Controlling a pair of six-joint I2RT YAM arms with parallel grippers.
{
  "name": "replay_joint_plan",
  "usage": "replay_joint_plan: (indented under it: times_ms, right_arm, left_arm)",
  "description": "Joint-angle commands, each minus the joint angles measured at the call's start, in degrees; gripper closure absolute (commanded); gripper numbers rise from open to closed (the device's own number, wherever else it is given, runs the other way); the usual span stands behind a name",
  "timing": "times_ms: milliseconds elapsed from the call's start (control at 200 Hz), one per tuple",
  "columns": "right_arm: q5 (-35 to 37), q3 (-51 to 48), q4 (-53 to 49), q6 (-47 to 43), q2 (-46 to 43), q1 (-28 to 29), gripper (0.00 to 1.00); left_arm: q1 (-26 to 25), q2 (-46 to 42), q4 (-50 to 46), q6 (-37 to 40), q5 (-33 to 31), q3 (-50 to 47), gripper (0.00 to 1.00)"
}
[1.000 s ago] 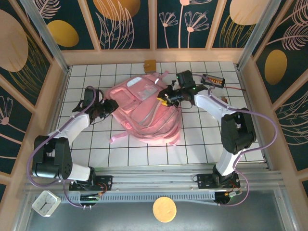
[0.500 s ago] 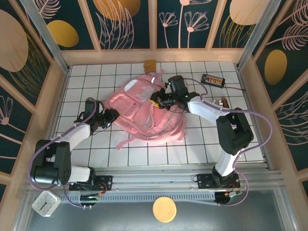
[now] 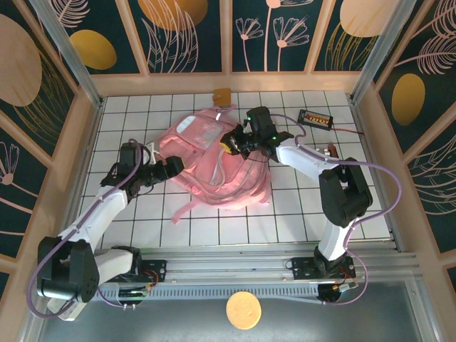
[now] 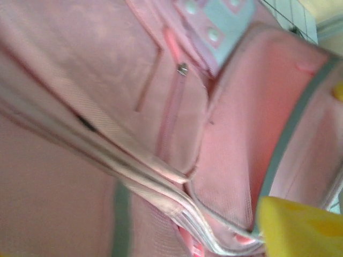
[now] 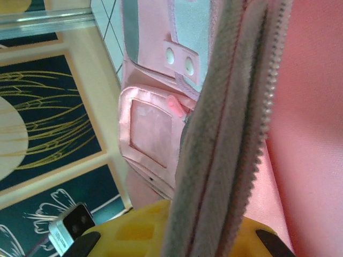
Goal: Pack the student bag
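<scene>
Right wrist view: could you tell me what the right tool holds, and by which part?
The pink backpack, pinched by the unzipped zipper edge of its opening.

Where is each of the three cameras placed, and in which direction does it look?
Top external: above and behind, looking down at the student bag on the table; left arm, right arm, left gripper, right gripper show.
Left wrist: on the left arm, close against the bag's pink fabric; a yellow shape, probably its own finger, lower right.
Right wrist: on the right arm, facing the bag's zip edge; yellow fingers at bottom.
All three share the bag.
</scene>
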Motion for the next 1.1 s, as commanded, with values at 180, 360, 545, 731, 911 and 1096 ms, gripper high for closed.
replay_joint_plan:
  times_ms: [180,360,545,731,911,1096]
  right_arm:
    - [4.48,10.35,3.10,10.44,0.84,0.81,1.00]
    - [7.87,16.51,-1.19,10.42,1.56,1.00,1.00]
    - [8.63,18.25,-1.96,10.92,2.26,1.26,1.00]
    - [7.50,20.12,-1.14,11.30,3.86,1.57,1.00]
    - [6.57,23.28,-1.98,11.00,4.99,1.74,1.00]
    - [5.70,24.15,-2.62,11.03,4.99,1.76,1.00]
  left_arm:
    - [-4.53,-8.48,2.63,9.39,0.55,0.32,0.01]
    - [-4.54,-16.21,-2.93,11.59,-16.61,2.33,0.01]
    - [-4.62,-17.98,-6.49,13.53,-17.02,5.84,0.02]
    - [-5.57,-14.72,-2.77,12.51,-1.26,2.53,0.14]
    - [-5.96,-8.48,2.14,10.17,9.81,-1.31,0.22]
    - [-5.95,-2.64,6.47,9.69,14.17,-2.11,0.26]
